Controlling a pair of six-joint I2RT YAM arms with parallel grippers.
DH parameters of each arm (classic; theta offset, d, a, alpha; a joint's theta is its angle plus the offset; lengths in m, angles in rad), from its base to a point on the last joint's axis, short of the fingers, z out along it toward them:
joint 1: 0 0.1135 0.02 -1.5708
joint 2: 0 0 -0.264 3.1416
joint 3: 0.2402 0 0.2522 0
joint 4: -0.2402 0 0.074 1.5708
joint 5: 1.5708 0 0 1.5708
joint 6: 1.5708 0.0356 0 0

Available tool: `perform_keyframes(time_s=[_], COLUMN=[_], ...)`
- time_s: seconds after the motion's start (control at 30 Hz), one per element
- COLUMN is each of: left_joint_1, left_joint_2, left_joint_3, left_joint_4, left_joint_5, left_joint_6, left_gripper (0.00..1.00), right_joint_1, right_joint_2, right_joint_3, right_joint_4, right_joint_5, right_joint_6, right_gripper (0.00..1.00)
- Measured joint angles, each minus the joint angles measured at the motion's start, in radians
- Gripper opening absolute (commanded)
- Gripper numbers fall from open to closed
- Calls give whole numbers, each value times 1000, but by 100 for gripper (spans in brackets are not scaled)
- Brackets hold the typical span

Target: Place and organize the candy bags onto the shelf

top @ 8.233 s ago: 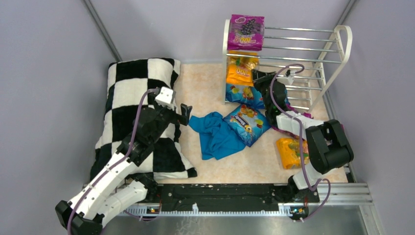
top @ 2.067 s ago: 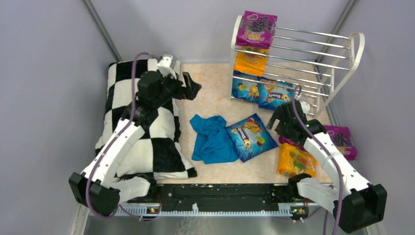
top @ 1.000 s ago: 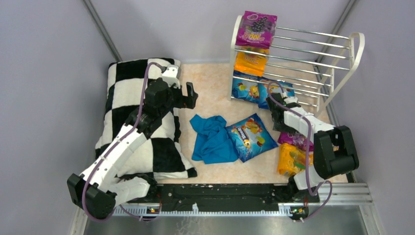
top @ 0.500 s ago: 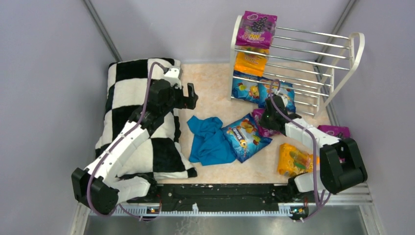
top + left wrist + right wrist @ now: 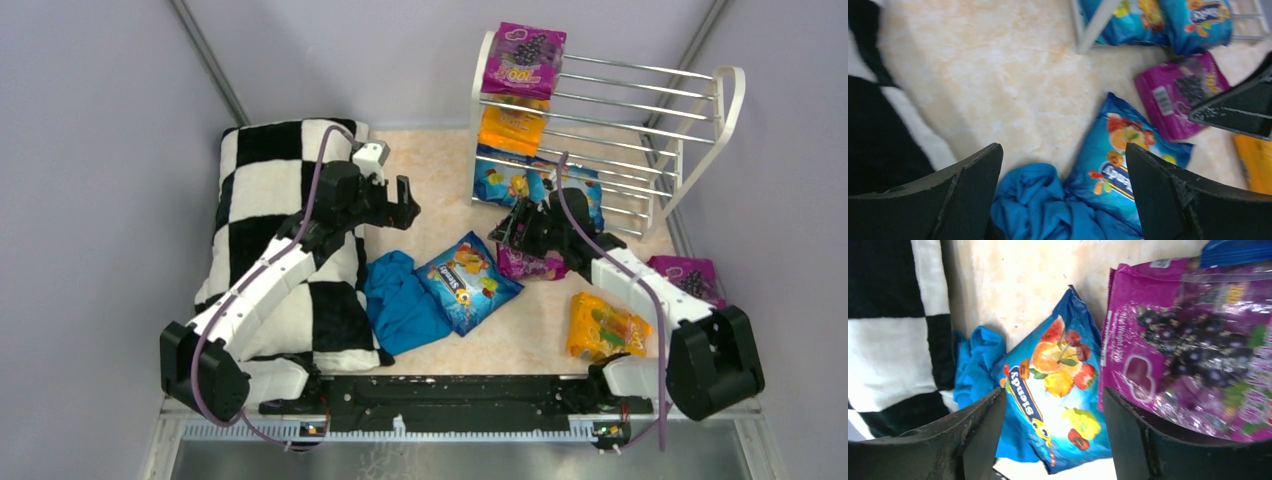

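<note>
Near the shelf (image 5: 728,100), the right gripper (image 5: 508,228) hangs wide open, empty, over a purple bag (image 5: 527,266), likely to grasp it.

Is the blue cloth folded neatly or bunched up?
Bunched up: the blue cloth lies in a rumpled, creased heap against the checkered pillow, its edge under a blue candy bag.

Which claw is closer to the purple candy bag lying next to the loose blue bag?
Right. The right claw hangs open at the purple bag's left edge; the left claw is well off to its left, near the pillow.
</note>
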Motion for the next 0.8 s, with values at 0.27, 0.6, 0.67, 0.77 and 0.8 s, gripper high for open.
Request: perform_keyframes(time_s=[0.27, 0.6, 0.67, 0.77, 0.8], left_joint_1=[-196, -416, -417, -417, -417], left_joint_2=[94, 412, 484, 583, 612], left_joint_3=[-123, -93, -60, 1, 29], left_joint_4=[199, 383, 407, 434, 436], left_joint_5=[135, -53, -69, -77, -80], left_joint_6=[-260, -445, -465, -488, -492], left_gripper=[99, 90, 89, 85, 84], right_joint_1=[-1, -1, -1, -1, -1], right_joint_2=[-220, -519, -613, -768, -803], right_joint_3=[-24, -69, -81, -94, -94], right_joint_4=[-111, -199, -225, -277, -285], right_joint_5=[158, 257, 261, 274, 277], right_joint_6=[-177, -238, -238, -243, -245], right_gripper=[69, 69, 69, 69, 69])
